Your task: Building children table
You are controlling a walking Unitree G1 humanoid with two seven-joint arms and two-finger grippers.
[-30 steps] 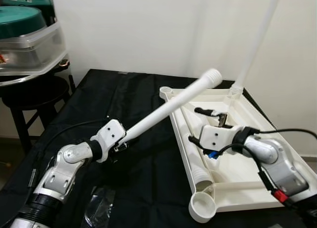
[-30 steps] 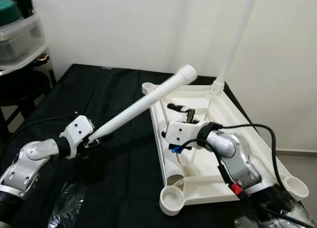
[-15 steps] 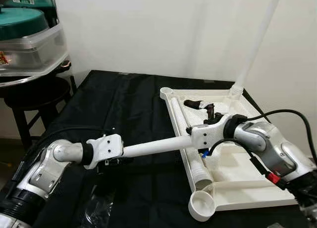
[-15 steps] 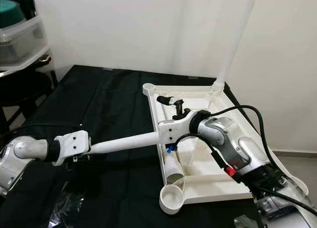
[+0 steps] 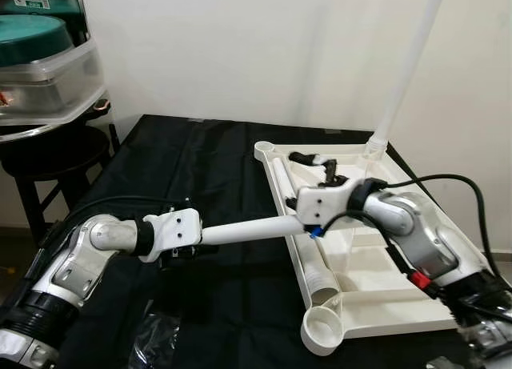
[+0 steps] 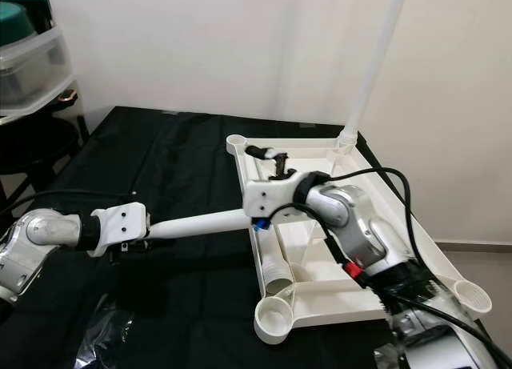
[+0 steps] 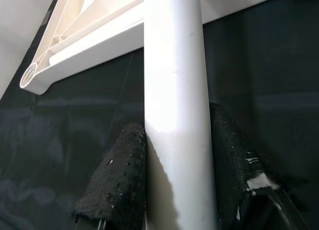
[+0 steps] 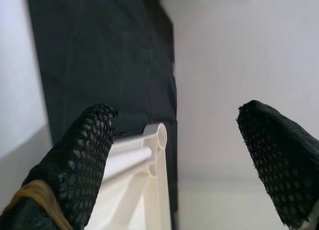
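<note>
— Gripping the leg tube [image 5: 248,230], is it? 
— Yes: left end effector [image 7: 174,190] is pinching it near one end, level, its far end under the right wrist, by the upturned tabletop [image 5: 384,305]
— And the right end effector [image 5: 324,165]? 
— Fingers spread, holding nothing, above the tray's far corner; probably moving in to grip the leg's far end

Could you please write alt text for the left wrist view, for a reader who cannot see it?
The left gripper is shut on a white table leg, its black fingers pressing either side. The leg runs away over black cloth toward the upturned white tabletop.
</note>
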